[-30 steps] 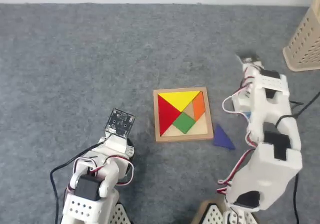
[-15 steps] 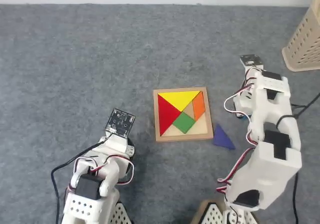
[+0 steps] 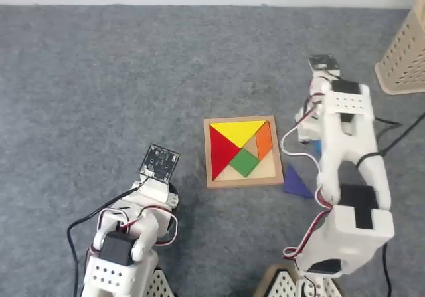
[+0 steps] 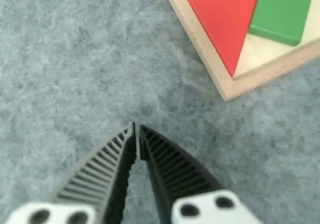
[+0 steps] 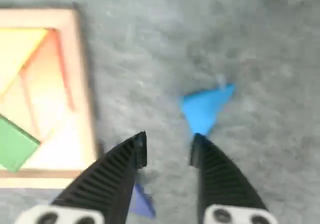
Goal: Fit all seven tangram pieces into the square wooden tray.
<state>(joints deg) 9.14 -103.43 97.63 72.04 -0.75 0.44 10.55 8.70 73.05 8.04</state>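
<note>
From where I stand, the small light-blue wooden triangle [image 5: 205,108] lies flat on the grey felt-covered worktop [image 3: 119,78], off the right edge of the square wooden tray [image 3: 207,152]. The right gripper [image 5: 169,141] hangs over it with its fingers [image 5: 129,159] spread and one tip just beside the triangle's near point.

I'd judge the piece light, stiff and thin, with smooth painted faces. Lying flush on the felt, it leaves nothing to get under, so the hold should be across two side edges, pressing a little into the soft cover.

A dark-blue wooden triangle [image 3: 296,183] lies just beside the tray's near right corner, under the right gripper's other finger, and could get nudged. The tray's raised rim stands between the loose pieces and the bare wood next to the green square [image 3: 244,163].

The left gripper [image 4: 136,130] sits near the tray's near left corner, fingers pressed together on nothing. A beige perforated basket [image 3: 405,51] stands well apart.
</note>
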